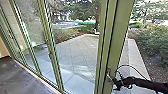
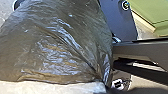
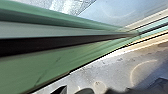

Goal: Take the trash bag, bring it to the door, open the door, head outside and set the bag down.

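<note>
You've got the left jaws clamped on the trash bag (image 2: 57,45); the right jaws are at the green door frame (image 1: 117,37), grip impossible to tell, so ease gently, bag well clear

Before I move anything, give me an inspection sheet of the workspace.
Surface: grey indoor floor; paved yard past the glass panes.
Job's things: dark, shiny trash bag, creased, large in the left wrist view; door position cannot be told.
Clutter: nothing seen.
Grippers: right tool at a green upright, contact unclear; left tool's grip on the bag cannot be confirmed.
Cables: thin dark cable arching above the right arm.
Surroundings: shrubs beside the paving.
</note>
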Tool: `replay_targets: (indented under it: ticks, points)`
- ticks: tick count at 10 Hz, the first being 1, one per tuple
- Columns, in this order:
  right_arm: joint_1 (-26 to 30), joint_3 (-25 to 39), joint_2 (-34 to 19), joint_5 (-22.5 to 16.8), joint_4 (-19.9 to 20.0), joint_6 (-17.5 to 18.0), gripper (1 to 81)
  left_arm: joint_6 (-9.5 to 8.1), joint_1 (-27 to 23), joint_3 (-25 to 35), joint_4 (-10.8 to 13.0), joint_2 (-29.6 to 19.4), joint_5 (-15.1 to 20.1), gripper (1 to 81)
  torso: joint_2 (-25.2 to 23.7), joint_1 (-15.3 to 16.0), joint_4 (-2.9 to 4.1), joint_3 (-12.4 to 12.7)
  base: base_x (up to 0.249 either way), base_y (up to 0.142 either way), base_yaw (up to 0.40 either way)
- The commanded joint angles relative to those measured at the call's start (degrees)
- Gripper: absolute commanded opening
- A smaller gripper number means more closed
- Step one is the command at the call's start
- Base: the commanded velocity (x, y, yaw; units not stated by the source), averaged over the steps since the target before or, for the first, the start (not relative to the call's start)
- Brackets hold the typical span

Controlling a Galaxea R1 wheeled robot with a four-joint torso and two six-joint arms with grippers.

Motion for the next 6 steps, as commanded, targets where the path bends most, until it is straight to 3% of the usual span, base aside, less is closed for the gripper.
replay_targets:
  ticks: [1, 6]
  points:
    - [1.92, -0.24, 5.13, -9.88, -3.12, 1.09, 81.1, 0.16, -1.94, 0.28, -0.45, -0.20, 4.02, 1.0, 0.00, 0.05, 0.00, 0.00, 0.075, 0.000, 0.000]
    - [2.00, -0.42, 5.13, -9.79, -3.30, 1.09, 81.1, 0.16, -1.76, 0.28, -0.45, -0.29, 3.93, 1.0, -0.19, 0.05, -0.11, 0.05, 0.123, 0.000, 0.000]
